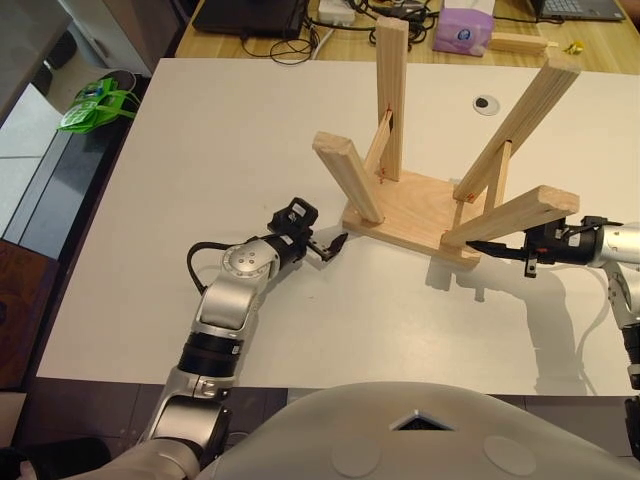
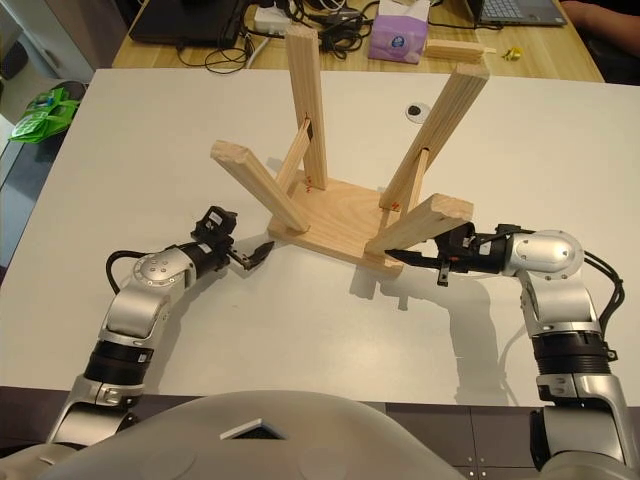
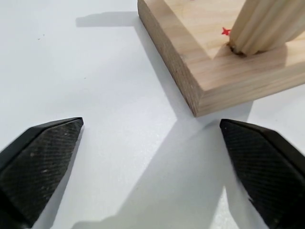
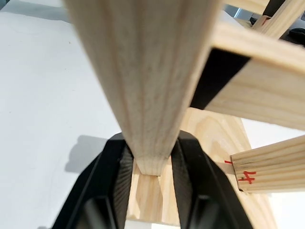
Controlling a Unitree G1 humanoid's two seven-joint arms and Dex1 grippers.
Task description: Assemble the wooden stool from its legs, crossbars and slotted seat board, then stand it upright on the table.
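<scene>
The wooden stool stands upside down, its seat board (image 1: 410, 212) flat on the white table (image 1: 200, 160) and four splayed legs pointing up. Thin crossbars (image 1: 380, 150) join the legs on each side. My left gripper (image 1: 335, 245) lies low on the table just off the board's near left corner (image 3: 200, 95), open, with nothing between its fingers (image 3: 43, 152). My right gripper (image 1: 482, 245) is at the board's near right side, shut on the near right leg (image 1: 515, 213). Its black fingers (image 4: 188, 171) press both sides of that leg (image 4: 147, 95).
A small black round thing (image 1: 487, 103) lies on the table behind the stool. On the desk beyond are a purple tissue box (image 1: 465, 28), a loose wooden piece (image 1: 520, 43), cables and laptops. A green object (image 1: 90, 108) sits off the table's left edge.
</scene>
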